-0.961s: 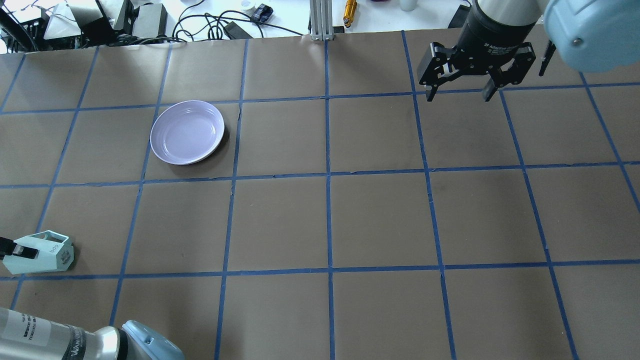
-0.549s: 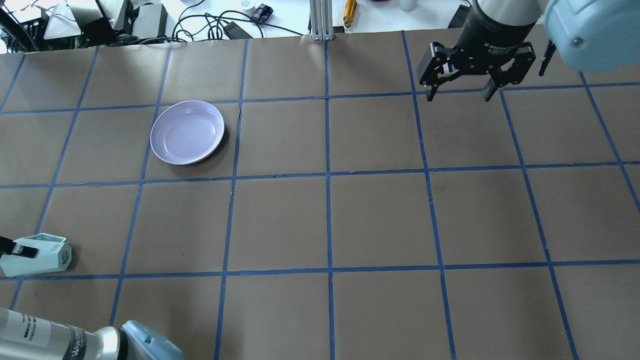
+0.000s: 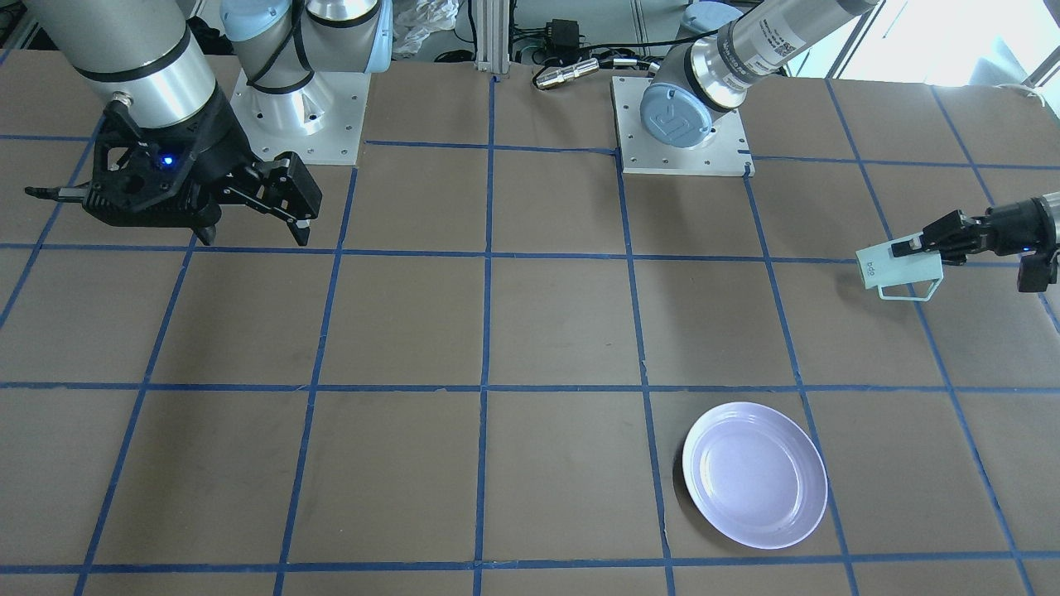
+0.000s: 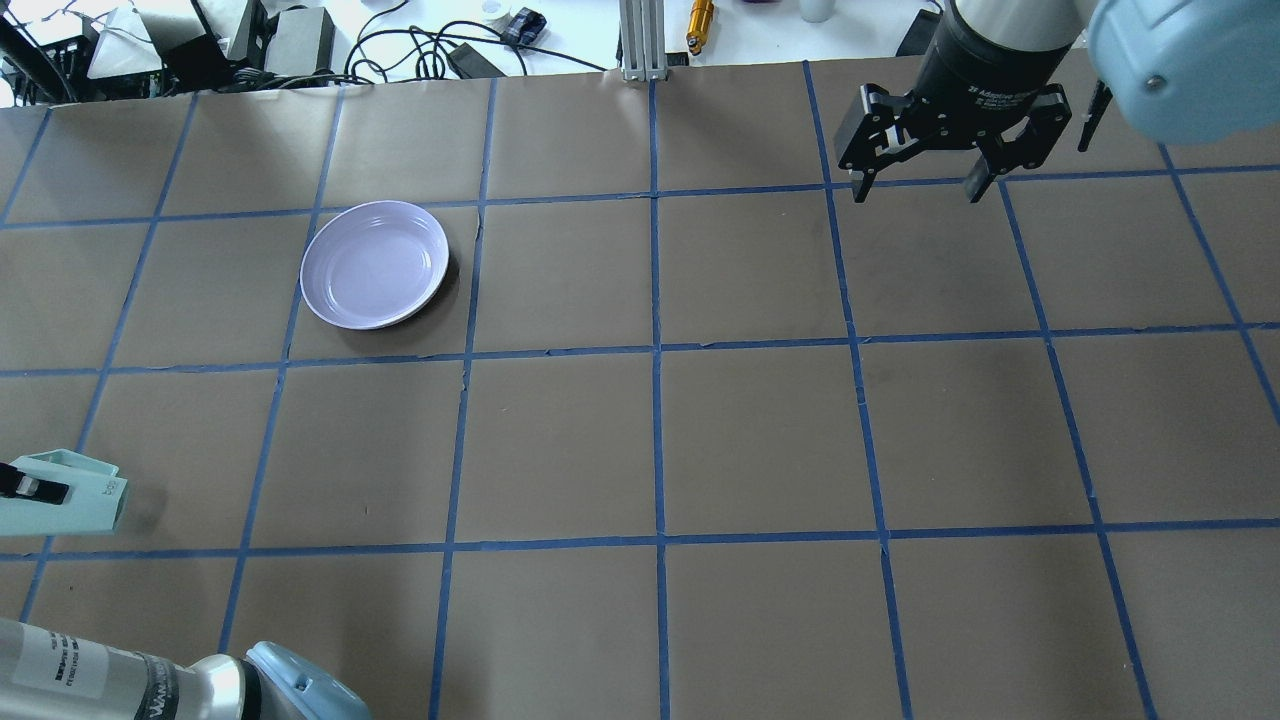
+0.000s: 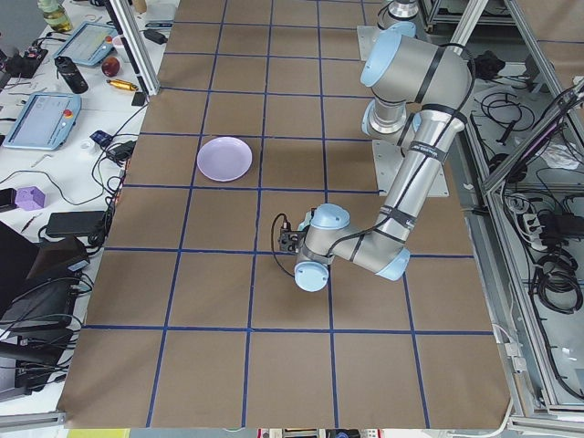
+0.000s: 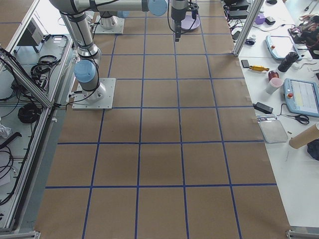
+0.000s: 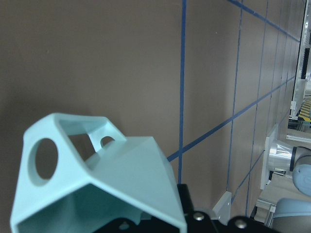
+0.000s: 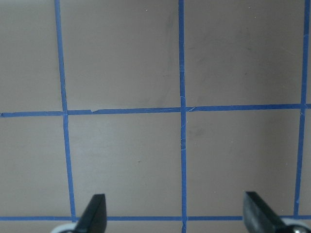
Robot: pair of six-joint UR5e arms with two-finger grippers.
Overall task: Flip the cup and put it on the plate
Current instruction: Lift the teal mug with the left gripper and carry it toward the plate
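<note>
The table (image 4: 760, 440) is covered with brown paper and divided into squares by lines of blue tape (image 4: 657, 350). At its far edge in the overhead view an upright aluminium profile (image 4: 640, 40) is seen, with an orange-gold cylinder (image 4: 699, 25) just beside it and black cables (image 4: 400, 50) further left. On the white bench (image 6: 299, 164) in the exterior right view, a blue-framed tablet (image 6: 304, 97), a metal tray (image 6: 273, 128), a cardboard tube (image 6: 304, 135) and a pale pink cup (image 6: 273, 85) are laid out.
</note>
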